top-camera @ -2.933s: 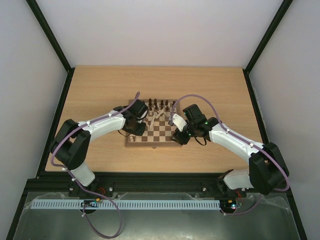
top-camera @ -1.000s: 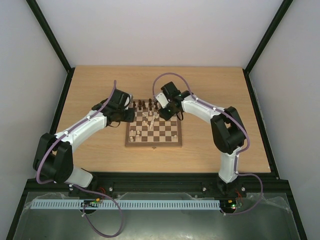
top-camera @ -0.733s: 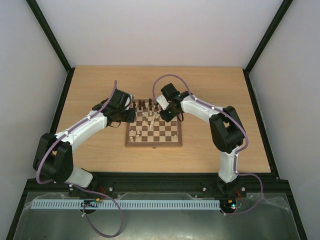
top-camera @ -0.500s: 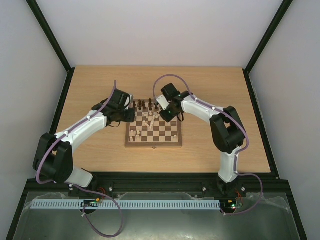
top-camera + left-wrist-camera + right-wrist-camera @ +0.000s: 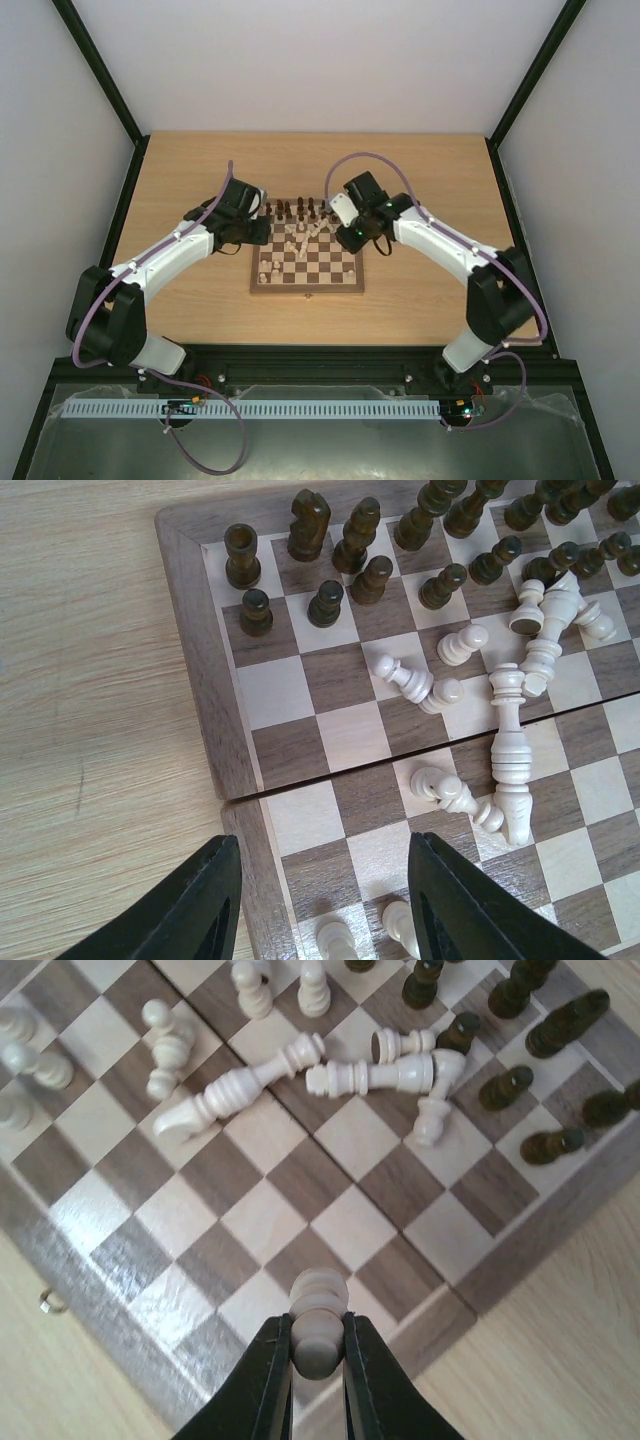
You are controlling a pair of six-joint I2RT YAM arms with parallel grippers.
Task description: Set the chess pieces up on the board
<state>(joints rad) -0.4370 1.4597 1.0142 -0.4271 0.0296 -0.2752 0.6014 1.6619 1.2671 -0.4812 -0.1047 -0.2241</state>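
Pawn (image 5: 318, 1318) in right jaws over open corner squares, board (image 5: 520, 1232) edge near.

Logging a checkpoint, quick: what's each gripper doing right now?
Left gripper: open, holding nothing.
Right gripper: closed on a pale chess piece.

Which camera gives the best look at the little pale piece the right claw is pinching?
The right wrist view: the pale piece sits close up, clamped between the right gripper's fingers above the board. From the top external view it is too small to make out. The left wrist view does not show it.
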